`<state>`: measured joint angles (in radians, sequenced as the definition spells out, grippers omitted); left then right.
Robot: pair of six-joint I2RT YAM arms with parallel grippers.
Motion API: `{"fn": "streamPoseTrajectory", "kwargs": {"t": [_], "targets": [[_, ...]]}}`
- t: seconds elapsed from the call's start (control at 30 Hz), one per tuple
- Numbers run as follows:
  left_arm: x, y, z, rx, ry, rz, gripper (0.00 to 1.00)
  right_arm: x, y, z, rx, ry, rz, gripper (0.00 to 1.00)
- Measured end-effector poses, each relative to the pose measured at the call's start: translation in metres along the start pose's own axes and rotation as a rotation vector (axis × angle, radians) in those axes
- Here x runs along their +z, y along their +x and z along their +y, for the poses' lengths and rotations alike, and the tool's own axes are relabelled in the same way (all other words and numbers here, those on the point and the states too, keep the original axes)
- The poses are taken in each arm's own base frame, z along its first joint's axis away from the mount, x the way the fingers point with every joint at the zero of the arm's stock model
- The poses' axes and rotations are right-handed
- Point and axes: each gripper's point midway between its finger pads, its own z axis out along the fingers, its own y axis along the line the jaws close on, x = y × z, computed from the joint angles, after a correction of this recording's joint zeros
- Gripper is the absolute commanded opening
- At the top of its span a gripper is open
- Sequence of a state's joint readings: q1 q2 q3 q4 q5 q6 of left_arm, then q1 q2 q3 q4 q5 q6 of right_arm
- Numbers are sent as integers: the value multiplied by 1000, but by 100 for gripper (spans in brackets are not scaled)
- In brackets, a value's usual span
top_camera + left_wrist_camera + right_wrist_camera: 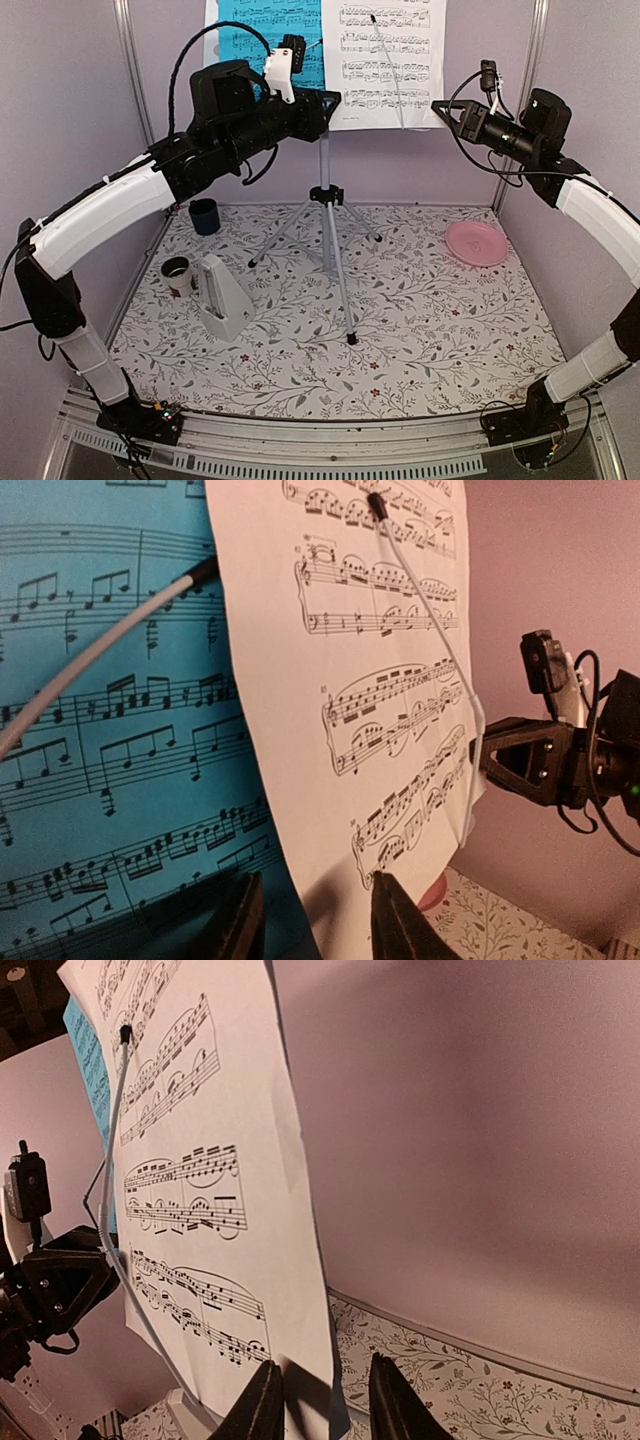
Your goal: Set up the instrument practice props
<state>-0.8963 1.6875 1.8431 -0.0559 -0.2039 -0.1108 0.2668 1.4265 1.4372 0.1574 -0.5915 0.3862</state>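
Observation:
The music stand (328, 215) stands on its silver tripod mid-table, its desk hidden behind a bright blue sheet (250, 30) and a white sheet (385, 60). Thin wire arms (430, 630) lie across both sheets. My left gripper (333, 102) is up at the white sheet's lower left edge. In the left wrist view its jaws (315, 920) stand apart, with that edge (330, 780) between them. My right gripper (438, 106) is at the sheet's lower right edge (310, 1290), open (325, 1405) with the paper between its fingers. The white metronome (222, 297) stands upright at the front left.
A pink plate (476, 243) lies at the right. A dark blue cup (204, 215) stands at the back left, and a pale cup (177, 272) is beside the metronome. The tripod legs (340, 290) spread over the patterned cloth. Lilac walls enclose the back and sides.

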Motion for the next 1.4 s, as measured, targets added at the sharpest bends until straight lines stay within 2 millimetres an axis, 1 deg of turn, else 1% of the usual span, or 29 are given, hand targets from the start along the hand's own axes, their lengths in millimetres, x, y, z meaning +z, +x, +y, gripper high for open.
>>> {"fn": "streamPoseTrajectory", "kwargs": {"t": [0.13, 0.17, 0.23, 0.3, 0.43, 0.6, 0.87, 1.1, 1.13, 1.23, 1.27, 1.3, 1.33, 1.4], "targets": [[2, 3, -2, -3, 5, 12, 10, 0, 1, 1, 2, -7, 2, 20], [2, 4, -2, -4, 6, 14, 7, 0, 1, 1, 2, -8, 3, 15], [2, 4, -2, -6, 6, 13, 0, 1, 1, 1, 3, -10, 4, 11], [2, 3, -2, -4, 7, 10, 0, 1, 1, 2, 4, -13, 4, 6], [3, -3, -3, -2, 7, -2, 0, 1, 0, 2, 3, -16, 2, 0], [6, -11, -2, 11, -6, -23, 0, 0, -1, 2, 1, -17, -1, 0], [18, -16, 2, 54, -46, -34, 0, 0, -4, 3, -10, -20, -17, 0], [25, -16, 5, 80, -70, -34, 0, 4, -1, -2, -8, -11, -15, 0], [25, -16, 5, 82, -72, -33, 0, 5, -1, -3, -9, -9, -14, 0], [24, -15, 7, 92, -82, -31, 13, 5, 0, -4, -13, -4, -14, 0], [24, -14, 8, 92, -86, -28, 19, 5, 0, -5, -14, -2, -14, 0], [23, -13, 9, 95, -91, -23, 25, 6, 0, -5, -14, -1, -14, 4], [22, -11, 9, 98, -93, -19, 28, 6, 0, -6, -14, 1, -15, 7], [20, -10, 9, 106, -93, -13, 32, 6, 0, -6, -16, 4, -15, 9]]}}
